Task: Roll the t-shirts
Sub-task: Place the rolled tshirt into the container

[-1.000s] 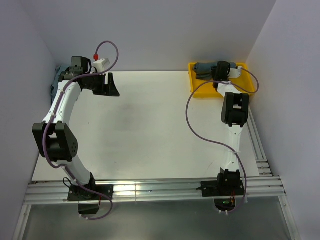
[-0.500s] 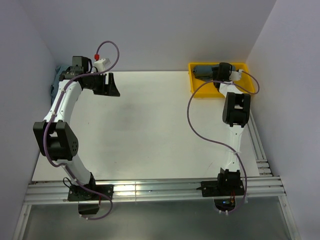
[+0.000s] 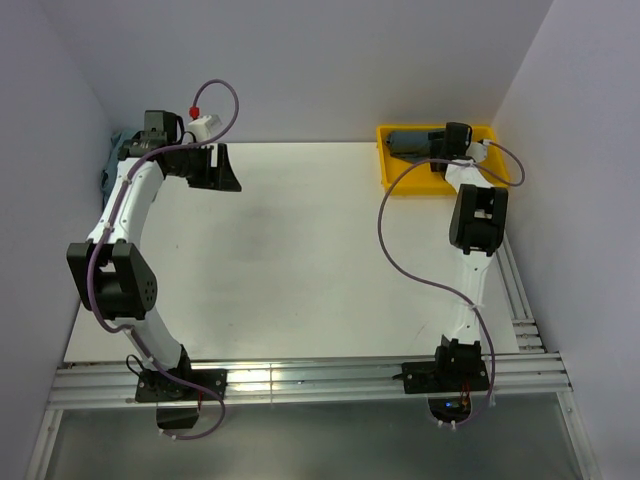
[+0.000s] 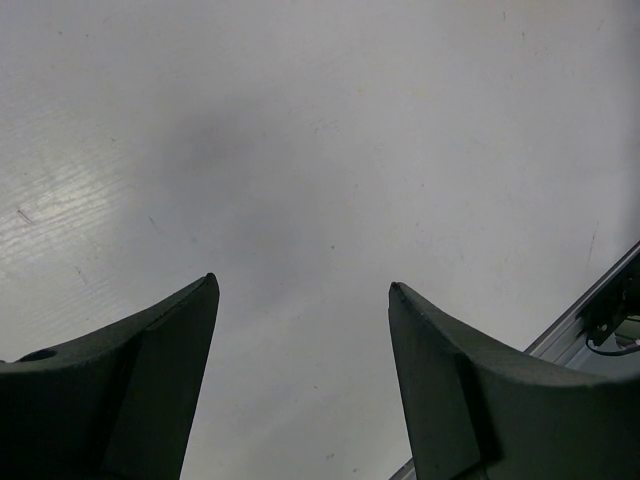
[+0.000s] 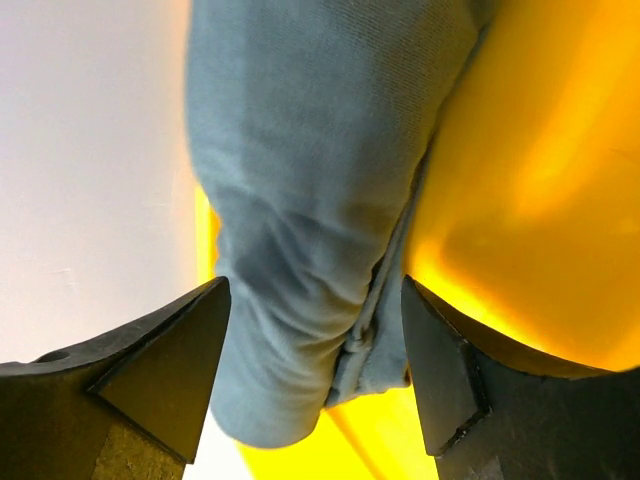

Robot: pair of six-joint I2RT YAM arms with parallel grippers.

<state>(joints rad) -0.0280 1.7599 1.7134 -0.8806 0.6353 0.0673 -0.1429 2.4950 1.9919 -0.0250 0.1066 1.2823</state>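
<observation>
The left gripper [image 4: 302, 285] shows as two dark wedge-shaped jaws rising from 7 o'clock and 5 o'clock, their tips standing wide apart, with bare desk [image 4: 320, 120] filling the gap between them. The white desk takes up nearly the whole view. A soft grey shadow [image 4: 235, 165] lies on it toward 10 o'clock, and fine scratches [image 4: 45, 210] mark it at 9 o'clock. At 4 o'clock an aluminium rail [image 4: 572, 325] runs along the desk edge, with a dark bracket [image 4: 615, 300] beside it.
</observation>
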